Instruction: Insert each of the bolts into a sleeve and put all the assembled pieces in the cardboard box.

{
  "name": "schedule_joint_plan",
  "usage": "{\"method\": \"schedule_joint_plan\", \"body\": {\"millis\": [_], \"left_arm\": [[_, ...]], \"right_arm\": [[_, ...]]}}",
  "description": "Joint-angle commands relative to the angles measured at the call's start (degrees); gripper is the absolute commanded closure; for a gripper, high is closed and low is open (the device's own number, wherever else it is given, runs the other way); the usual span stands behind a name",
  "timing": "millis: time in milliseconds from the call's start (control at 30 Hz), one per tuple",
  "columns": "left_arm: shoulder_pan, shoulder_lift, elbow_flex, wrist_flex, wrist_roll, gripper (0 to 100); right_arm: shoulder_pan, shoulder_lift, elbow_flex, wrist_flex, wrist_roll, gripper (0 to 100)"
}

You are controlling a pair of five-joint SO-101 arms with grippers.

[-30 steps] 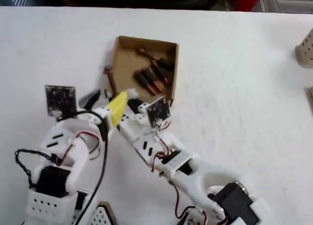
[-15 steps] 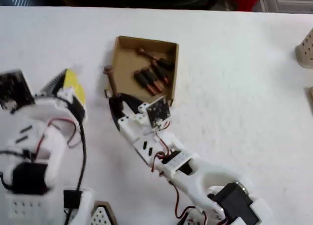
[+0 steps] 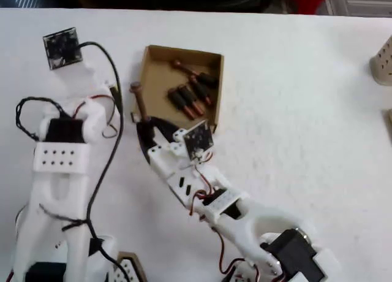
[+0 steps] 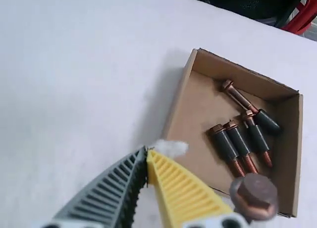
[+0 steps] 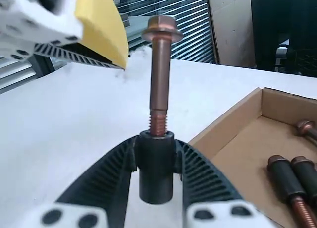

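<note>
My right gripper (image 5: 156, 148) is shut on a black sleeve (image 5: 156, 174). A copper bolt (image 5: 161, 74) stands upright in it, threaded end down. From above, this gripper (image 3: 147, 132) sits just left of the cardboard box (image 3: 150, 73), and the bolt (image 3: 138, 101) rises beside the box wall. My left gripper (image 4: 146, 157) is shut on nothing, its grey and yellow fingertips touching. It hovers close to the bolt head (image 4: 253, 196). The yellow finger (image 5: 96, 25) shows up high, next to the bolt. Several assembled bolts (image 3: 190, 98) lie in the box (image 4: 183, 96).
The left arm (image 3: 61, 153) stretches along the table's left side, its camera board (image 3: 61, 49) far out. A pale perforated object (image 3: 383, 61) stands at the right edge. White tabletop lies open right of the box.
The left arm pulled away from the right gripper, swung left, then stretched out toward the far side. The right arm stayed still, holding the sleeve with the bolt in it.
</note>
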Motion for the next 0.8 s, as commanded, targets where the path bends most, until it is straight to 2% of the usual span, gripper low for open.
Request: {"method": "schedule_joint_plan", "body": {"millis": [0, 300, 767], "left_arm": [[1.1, 1.7, -3.5, -1.7, -0.9, 98], [6.8, -2.7, -2.8, 3.4, -3.8, 98], [14.4, -18.7, 7.8, 3.3, -6.9, 98]], "right_arm": [[0.6, -2.7, -1.7, -2.4, 0.5, 98.2], [0.6, -2.7, -1.7, -2.4, 0.5, 98.2], [0.6, -2.7, -1.6, -2.3, 0.5, 98.2]]}}
